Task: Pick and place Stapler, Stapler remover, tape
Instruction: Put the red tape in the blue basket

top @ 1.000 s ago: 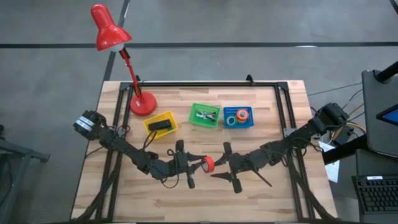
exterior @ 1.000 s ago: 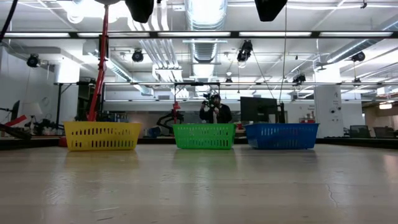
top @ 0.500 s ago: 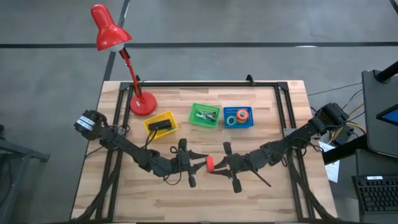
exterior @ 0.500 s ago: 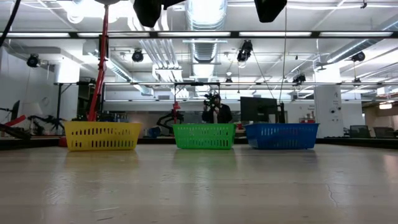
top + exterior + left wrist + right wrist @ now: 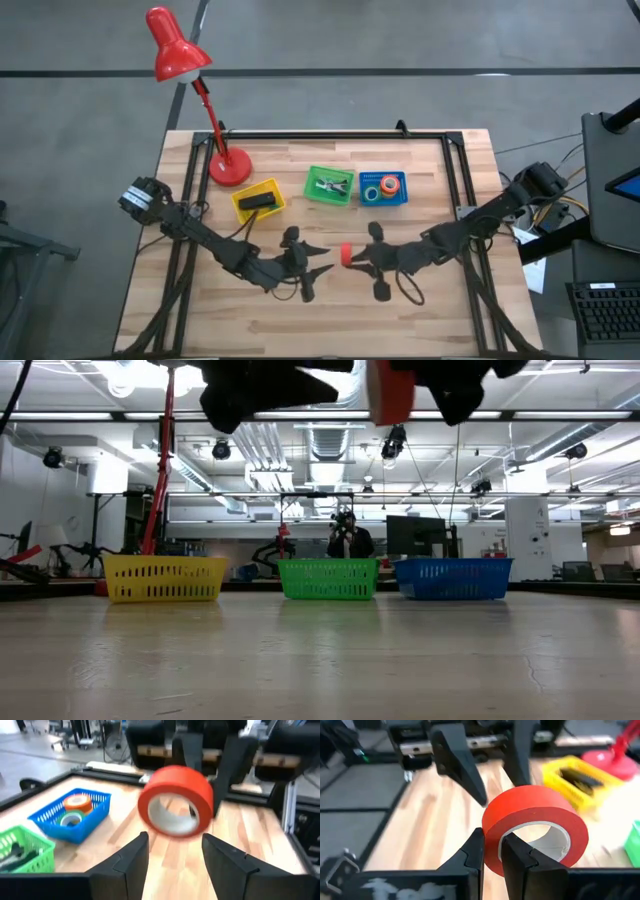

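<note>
A red tape roll (image 5: 346, 254) with a white core hangs in the air above the table's middle, and my right gripper (image 5: 354, 257) is shut on it. My left gripper (image 5: 326, 260) stands open just to the roll's left. In its wrist view the roll (image 5: 175, 802) floats beyond its spread fingers, untouched. The black stapler (image 5: 257, 201) lies in the yellow basket (image 5: 240, 202). Silvery staple removers (image 5: 330, 185) lie in the green basket (image 5: 318, 173). More tape rolls (image 5: 382, 187) lie in the blue basket (image 5: 402, 196). My right gripper pinches the roll's wall (image 5: 492, 847) between its two fingers, one finger (image 5: 517, 852) inside the white core and the other (image 5: 474, 851) on the red outside. It comes level from the table's right. The roll hangs clear of the table, its hole facing sideways.
A red desk lamp (image 5: 229, 165) stands at the far left, its head over the table's edge. The three baskets sit in a row along the far side (image 5: 165, 578) (image 5: 328, 578) (image 5: 452, 577). Bare wood lies below the grippers. A person stands far behind the table (image 5: 346, 538).
My right gripper has shut on the red roll and taken hold of it. My left gripper, which held the roll, has opened and let go. The roll has shifted slightly toward the table's right, staying clear of the table.
</note>
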You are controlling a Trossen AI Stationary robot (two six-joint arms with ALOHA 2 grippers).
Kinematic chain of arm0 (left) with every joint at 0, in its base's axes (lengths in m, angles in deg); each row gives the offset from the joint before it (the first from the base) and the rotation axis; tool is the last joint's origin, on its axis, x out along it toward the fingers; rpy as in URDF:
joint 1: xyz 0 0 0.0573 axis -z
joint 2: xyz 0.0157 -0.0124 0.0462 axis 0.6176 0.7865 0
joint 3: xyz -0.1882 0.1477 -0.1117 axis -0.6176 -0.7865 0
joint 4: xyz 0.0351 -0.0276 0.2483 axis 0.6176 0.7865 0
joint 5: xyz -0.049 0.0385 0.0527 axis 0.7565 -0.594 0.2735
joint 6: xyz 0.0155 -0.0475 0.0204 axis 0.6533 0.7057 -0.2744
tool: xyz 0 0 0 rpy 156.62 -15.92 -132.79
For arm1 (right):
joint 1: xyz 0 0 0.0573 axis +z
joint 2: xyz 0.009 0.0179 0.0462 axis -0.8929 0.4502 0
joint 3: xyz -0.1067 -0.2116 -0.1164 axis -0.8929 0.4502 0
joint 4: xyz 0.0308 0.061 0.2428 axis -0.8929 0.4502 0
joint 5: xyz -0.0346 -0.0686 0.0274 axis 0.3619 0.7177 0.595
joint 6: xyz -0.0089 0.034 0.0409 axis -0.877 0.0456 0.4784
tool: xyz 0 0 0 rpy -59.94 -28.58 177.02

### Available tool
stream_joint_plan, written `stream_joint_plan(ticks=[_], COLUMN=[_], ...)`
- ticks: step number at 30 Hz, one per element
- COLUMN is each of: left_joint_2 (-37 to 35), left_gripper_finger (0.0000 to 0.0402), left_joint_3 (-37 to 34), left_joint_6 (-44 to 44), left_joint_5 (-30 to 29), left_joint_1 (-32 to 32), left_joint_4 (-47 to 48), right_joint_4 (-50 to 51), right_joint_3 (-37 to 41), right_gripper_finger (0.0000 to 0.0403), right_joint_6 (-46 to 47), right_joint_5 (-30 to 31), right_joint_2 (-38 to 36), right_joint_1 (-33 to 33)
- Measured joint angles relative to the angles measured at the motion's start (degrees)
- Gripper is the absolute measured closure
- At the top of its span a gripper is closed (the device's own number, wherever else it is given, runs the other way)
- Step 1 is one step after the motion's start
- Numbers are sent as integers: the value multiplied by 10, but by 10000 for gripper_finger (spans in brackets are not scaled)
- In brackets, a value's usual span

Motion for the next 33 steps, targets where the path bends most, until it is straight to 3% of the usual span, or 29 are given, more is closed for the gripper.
stream_joint_plan(ticks=[7, 13, 21, 33], left_joint_2=[0, 0, 0, 0], left_gripper_finger=[215, 216, 215, 217], left_joint_3=[0, 0, 0, 0], left_joint_6=[56, 69, 77, 76], left_joint_5=[-4, -19, -29, -29], left_joint_1=[0, 0, 0, 0], left_joint_4=[50, 51, 52, 57], right_joint_4=[205, 325, 375, 371], right_joint_3=[-2, -3, -3, -3], right_gripper_finger=[366, 365, 365, 364], right_joint_6=[63, 109, 78, 44], right_joint_5=[74, 67, -3, -75], right_joint_2=[-66, -103, -82, -10], right_joint_1=[-15, -104, -257, -366])
